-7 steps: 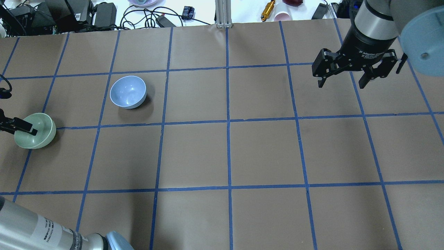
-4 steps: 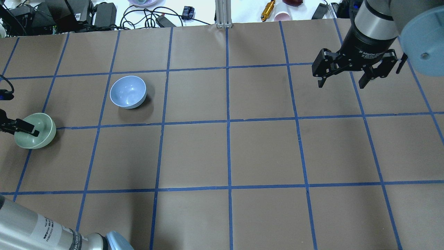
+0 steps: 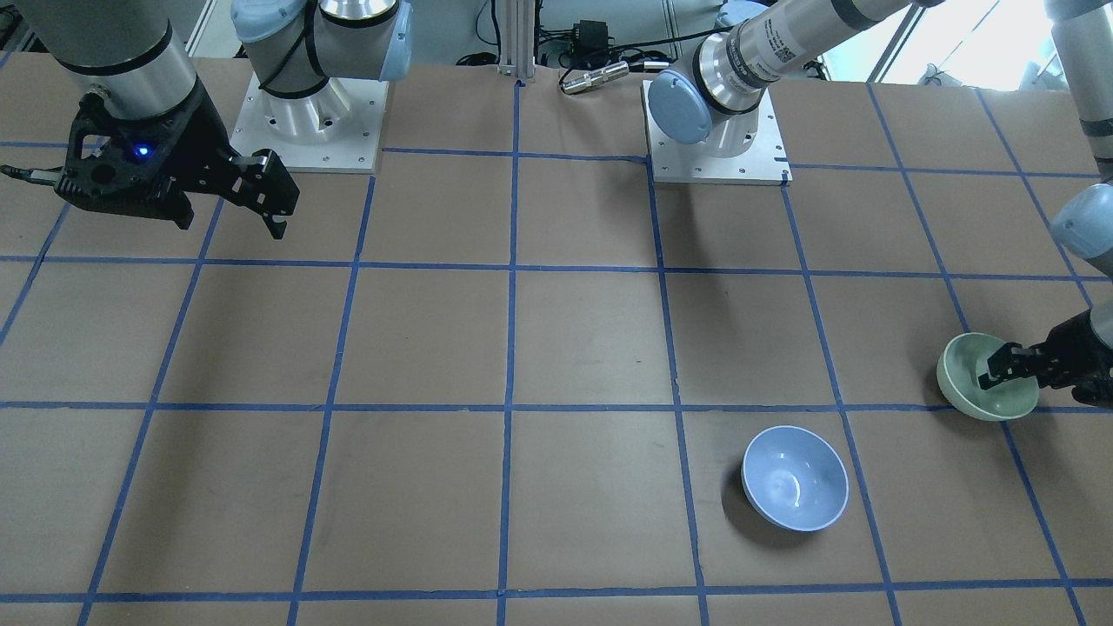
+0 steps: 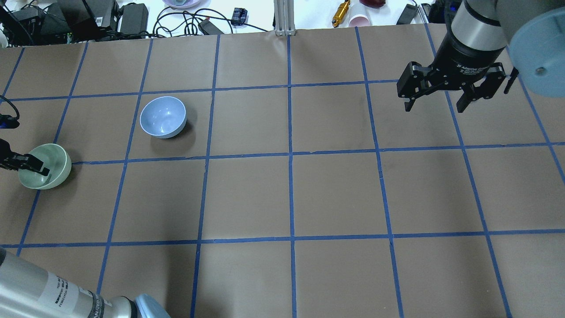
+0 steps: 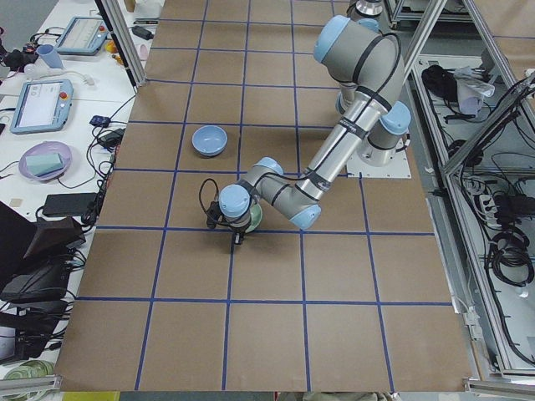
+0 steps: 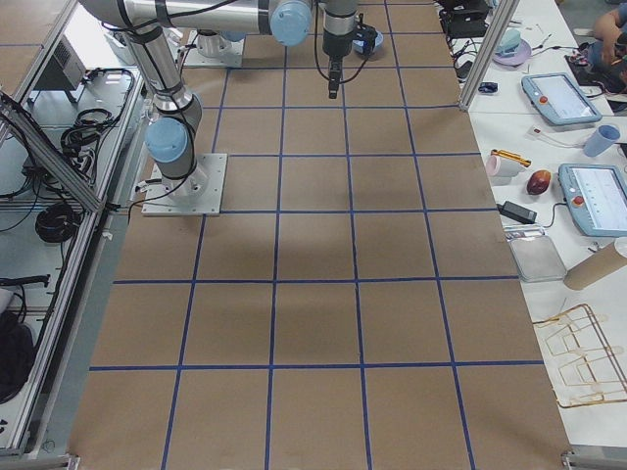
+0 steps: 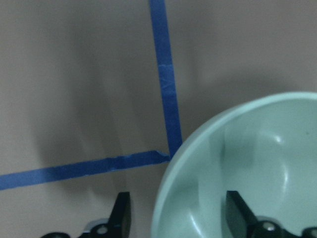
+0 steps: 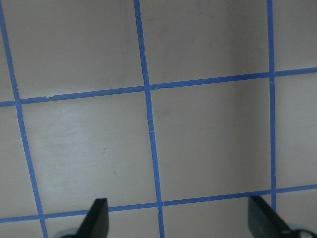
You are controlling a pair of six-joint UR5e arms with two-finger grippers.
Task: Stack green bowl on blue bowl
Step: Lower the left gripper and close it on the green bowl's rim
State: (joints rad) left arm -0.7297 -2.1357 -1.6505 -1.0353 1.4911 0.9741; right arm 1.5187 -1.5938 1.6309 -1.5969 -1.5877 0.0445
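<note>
The left claw (image 7: 177, 210), spread, straddles the rim of the green bowl (image 7: 262, 148) at the left of the top view, near the blue bowl (image 4: 163, 117). It should clamp the wall squarely, then lift level. The right claw (image 4: 437, 104) hangs spread, well apart.

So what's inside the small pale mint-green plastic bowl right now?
Only one finger of the left gripper; the other sits outside the rim. The floor of the mint-green bowl beneath that finger is hidden.

2 silver arms (image 3: 783, 39); pale-blue joint caps (image 3: 683, 109); black jaws; wrist lettering (image 4: 470, 67), perhaps "Adaptive".
</note>
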